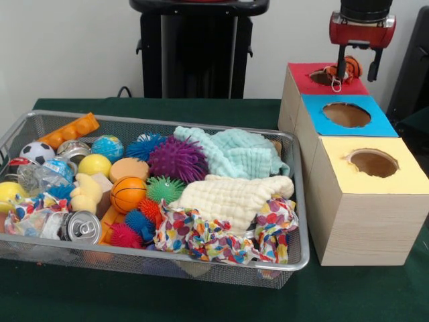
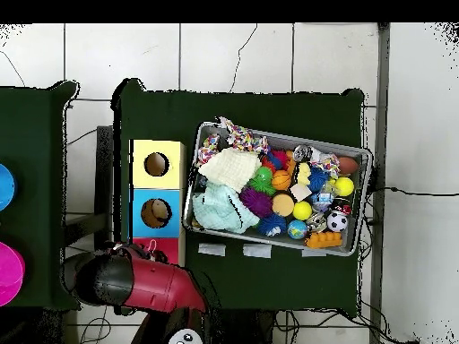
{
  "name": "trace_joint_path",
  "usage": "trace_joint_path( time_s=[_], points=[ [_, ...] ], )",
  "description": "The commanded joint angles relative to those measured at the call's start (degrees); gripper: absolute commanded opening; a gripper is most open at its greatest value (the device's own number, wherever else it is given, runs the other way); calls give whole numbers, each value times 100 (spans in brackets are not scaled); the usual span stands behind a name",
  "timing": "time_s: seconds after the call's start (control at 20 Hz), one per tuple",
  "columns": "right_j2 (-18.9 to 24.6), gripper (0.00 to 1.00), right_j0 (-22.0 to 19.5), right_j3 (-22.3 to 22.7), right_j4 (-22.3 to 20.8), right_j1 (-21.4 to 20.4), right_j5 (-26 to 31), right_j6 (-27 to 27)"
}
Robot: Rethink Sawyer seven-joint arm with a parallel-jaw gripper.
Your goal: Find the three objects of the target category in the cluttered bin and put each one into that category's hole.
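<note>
The wire-mesh bin (image 1: 298, 201) holds a heap of toys and cloths. A pale yellow plush (image 1: 85, 192) lies near its front left. An orange black-lined basketball plush (image 1: 350, 68) with a key ring sits at the far rim of the red-surrounded hole (image 1: 320, 77) in the red-topped box (image 1: 301, 74). My gripper (image 1: 357, 70) hangs right above that hole, open, with the basketball plush beside its right finger and apart from the left one. In the overhead view the arm (image 2: 143, 279) covers most of the red box (image 2: 166, 245). No tan-orange bear shows.
The blue-surrounded hole (image 1: 346, 115) and the yellow-surrounded hole (image 1: 373, 163) sit in the boxes nearer the camera. In the bin lie a purple spiky ball (image 1: 177, 159), a basketball (image 1: 127, 194), a drink can (image 1: 82, 228), and green (image 1: 241, 154) and cream (image 1: 231, 196) cloths.
</note>
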Motion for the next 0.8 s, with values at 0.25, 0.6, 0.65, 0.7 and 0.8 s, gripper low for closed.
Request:
trace_joint_path(
  time_s=[0.25,0.6,0.65,0.7,0.8],
  points=[
    [213,100,-275,90,130,698,-16,1171],
    [162,100,-321,-152,-195,963,-569,895],
    [11,100,-210,-243,-277,954,-526,876],
    [-177,100,-58,-345,-359,929,-479,880],
    [-487,100,184,-520,-497,889,-391,883]
  ],
)
